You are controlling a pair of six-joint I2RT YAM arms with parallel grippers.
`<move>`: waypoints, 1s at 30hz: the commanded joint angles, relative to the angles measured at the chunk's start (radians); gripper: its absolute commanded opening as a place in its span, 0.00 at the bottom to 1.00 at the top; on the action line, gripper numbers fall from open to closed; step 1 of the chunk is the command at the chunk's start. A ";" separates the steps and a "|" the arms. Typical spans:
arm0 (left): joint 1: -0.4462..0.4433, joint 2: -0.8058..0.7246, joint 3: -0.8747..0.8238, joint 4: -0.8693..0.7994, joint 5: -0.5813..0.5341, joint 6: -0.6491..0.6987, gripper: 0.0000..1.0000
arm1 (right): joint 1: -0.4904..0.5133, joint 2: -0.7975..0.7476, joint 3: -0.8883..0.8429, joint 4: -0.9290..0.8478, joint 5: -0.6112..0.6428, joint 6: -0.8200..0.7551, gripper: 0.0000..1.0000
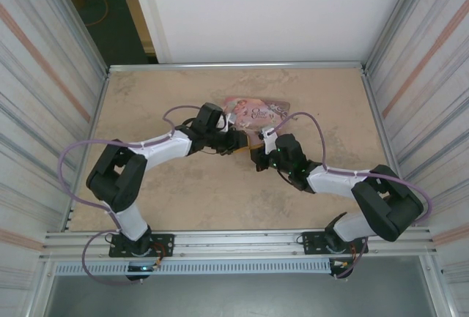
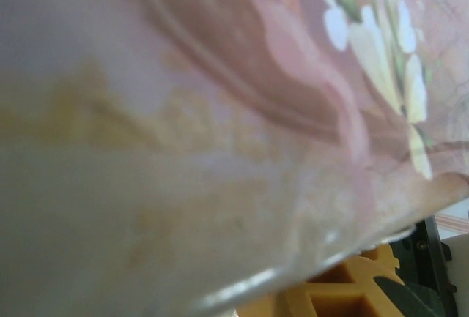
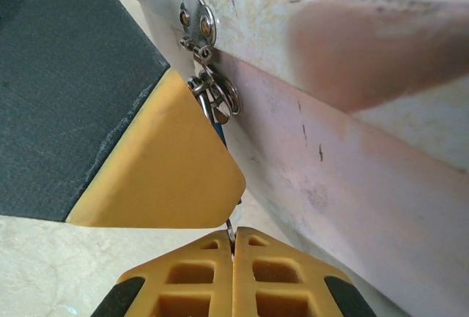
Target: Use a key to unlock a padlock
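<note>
Tiny padlock (image 3: pixel 217 112) hanging from hasp (image 3: pixel 198 23) of tin (image 3: pixel 352 148), just above right gripper (image 3: pixel 233 238), fingers pressed together on thin key (image 3: pixel 231 228), left gripper (image 1: pixel 240 142) finger covering most of its blue body, grip unclear.

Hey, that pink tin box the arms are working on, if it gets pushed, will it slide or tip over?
Probably slides rather than tips: the pink tin box lies flat and low on the smooth table. Its walls look like stiff, glossy painted metal, so likely rigid but slippery to grip. The padlock hanging from its clasp would probably swing.
</note>
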 commanded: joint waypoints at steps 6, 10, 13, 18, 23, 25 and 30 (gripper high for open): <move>-0.016 0.026 -0.005 0.055 0.078 -0.025 0.25 | -0.019 0.050 -0.037 0.023 -0.016 0.055 0.00; -0.015 0.027 0.000 0.050 0.073 -0.018 0.30 | -0.024 0.071 -0.038 0.011 -0.020 0.059 0.00; -0.005 0.015 -0.004 0.043 0.074 -0.013 0.33 | -0.031 0.087 -0.034 -0.004 -0.023 0.054 0.00; 0.020 -0.039 -0.032 0.026 0.058 0.001 0.41 | -0.043 0.115 -0.030 0.001 -0.044 0.057 0.00; 0.040 -0.117 -0.068 0.010 0.038 0.026 0.46 | -0.046 0.133 -0.005 -0.028 -0.079 0.072 0.00; 0.055 -0.162 -0.093 0.010 0.019 0.035 0.47 | -0.045 0.129 0.011 -0.057 -0.092 0.082 0.00; 0.098 -0.290 -0.203 0.050 -0.046 0.032 0.51 | -0.047 0.115 0.087 -0.216 -0.125 0.102 0.00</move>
